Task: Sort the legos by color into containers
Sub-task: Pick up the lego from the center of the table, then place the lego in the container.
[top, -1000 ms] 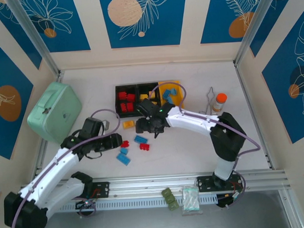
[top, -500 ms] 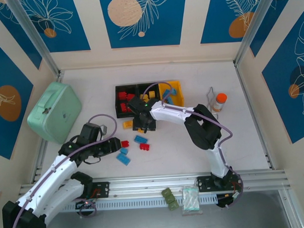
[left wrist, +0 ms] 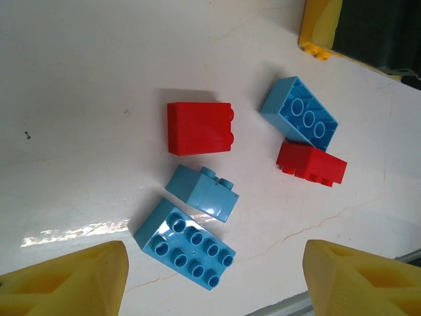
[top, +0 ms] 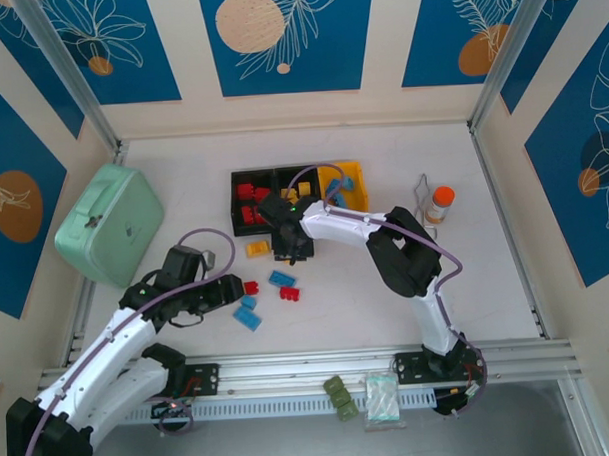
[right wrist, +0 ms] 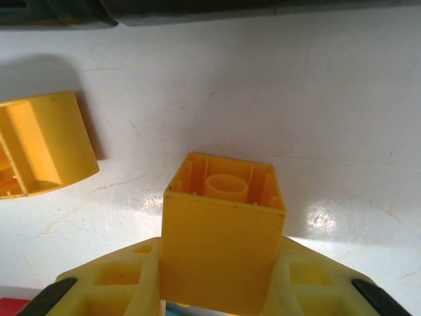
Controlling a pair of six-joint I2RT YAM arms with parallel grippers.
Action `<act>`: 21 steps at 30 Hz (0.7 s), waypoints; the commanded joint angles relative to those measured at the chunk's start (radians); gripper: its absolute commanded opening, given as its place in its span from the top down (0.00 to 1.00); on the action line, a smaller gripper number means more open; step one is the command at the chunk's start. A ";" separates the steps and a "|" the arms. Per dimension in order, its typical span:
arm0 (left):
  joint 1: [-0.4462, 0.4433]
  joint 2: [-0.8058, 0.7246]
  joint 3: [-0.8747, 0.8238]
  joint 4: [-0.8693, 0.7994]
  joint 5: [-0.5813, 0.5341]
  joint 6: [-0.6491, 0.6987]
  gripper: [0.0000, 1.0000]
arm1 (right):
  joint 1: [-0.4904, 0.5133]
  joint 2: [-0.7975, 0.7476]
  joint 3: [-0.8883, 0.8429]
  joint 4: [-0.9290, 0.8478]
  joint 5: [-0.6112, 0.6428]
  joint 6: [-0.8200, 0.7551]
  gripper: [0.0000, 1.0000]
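My right gripper [right wrist: 221, 266] is shut on a yellow lego [right wrist: 223, 230] just above the table, in front of the containers [top: 298, 178]. A second yellow lego [right wrist: 43, 141] lies just to its left. In the top view the right gripper [top: 287, 249] hangs below the middle bin. The left black bin holds red legos, the middle black one yellow, the yellow bin [top: 349, 173] blue. My left gripper [left wrist: 214, 266] stands open above loose legos: a blue eight-stud brick [left wrist: 194, 245], a small blue one [left wrist: 202, 192], two red ones [left wrist: 199, 128] [left wrist: 310, 164] and an upturned blue one [left wrist: 299, 120].
A mint-green case [top: 108, 223] sits at the far left. An orange-capped bottle [top: 440, 205] stands beside a wire object to the right of the bins. An olive-green block [top: 339, 397] and a plastic bag [top: 382, 400] lie on the front rail.
My right arm swung left and down to the yellow lego, and its jaws closed on it. The left arm shifted slightly and stayed open.
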 commanded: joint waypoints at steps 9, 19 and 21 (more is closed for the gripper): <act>-0.001 0.065 -0.017 0.178 0.083 -0.076 0.30 | -0.021 -0.218 -0.088 -0.056 0.067 -0.101 0.74; -0.010 0.181 0.074 0.259 0.079 -0.104 0.30 | -0.162 -0.221 0.050 -0.091 0.014 -0.227 0.74; -0.012 0.199 0.098 0.262 0.068 -0.106 0.30 | -0.190 -0.186 0.105 -0.105 0.003 -0.246 0.74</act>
